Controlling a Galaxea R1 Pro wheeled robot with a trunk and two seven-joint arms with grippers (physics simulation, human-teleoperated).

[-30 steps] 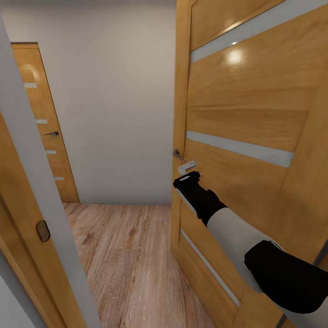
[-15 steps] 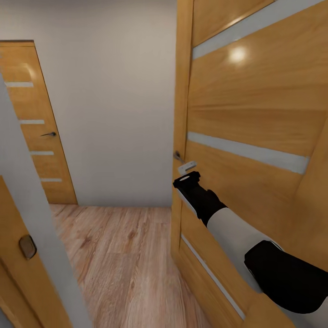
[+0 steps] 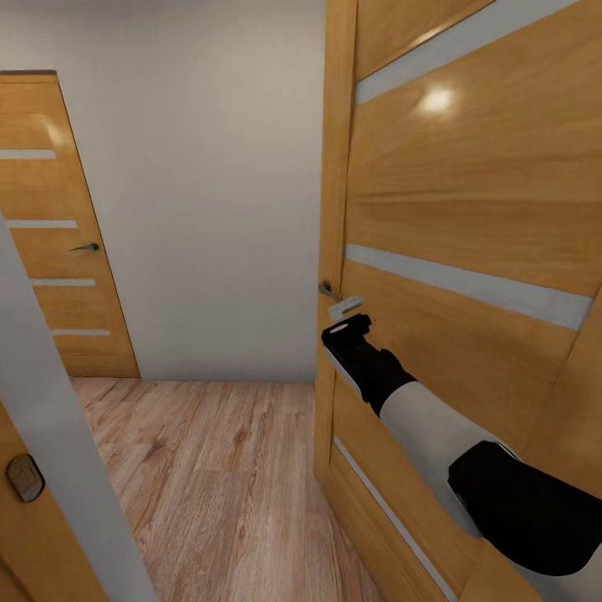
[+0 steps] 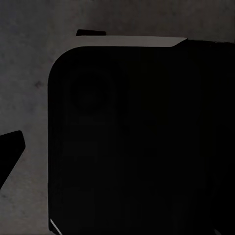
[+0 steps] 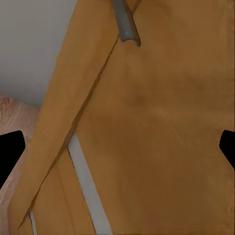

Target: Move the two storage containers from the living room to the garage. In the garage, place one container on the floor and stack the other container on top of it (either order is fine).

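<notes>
Reaching forward beside the open wooden door [image 3: 468,217], the right gripper [image 3: 346,325] sits just below its handle [image 3: 328,289], fingers spread and empty in the right wrist view; the left fingers' state cannot be told. With no storage container in sight, the arm could scrape the door edge, or the base clip the near left door frame [image 3: 67,435], on the way toward the far door [image 3: 58,226].

- Close on a honey-coloured wooden door [image 5: 161,137], grain running across its face.
- Pale grey inlay strip [image 5: 88,188] set slantwise into the panel.
- Grey metal handle [image 5: 125,24] jutting from the door near the frame's edge.
- Plain pale wall [image 5: 34,44] beyond the door's edge, light wood-plank floor [image 5: 14,115] beneath it.
- Two dark pincer fingertips [image 5: 10,152] at opposite sides, set wide apart, touching nothing.
</notes>
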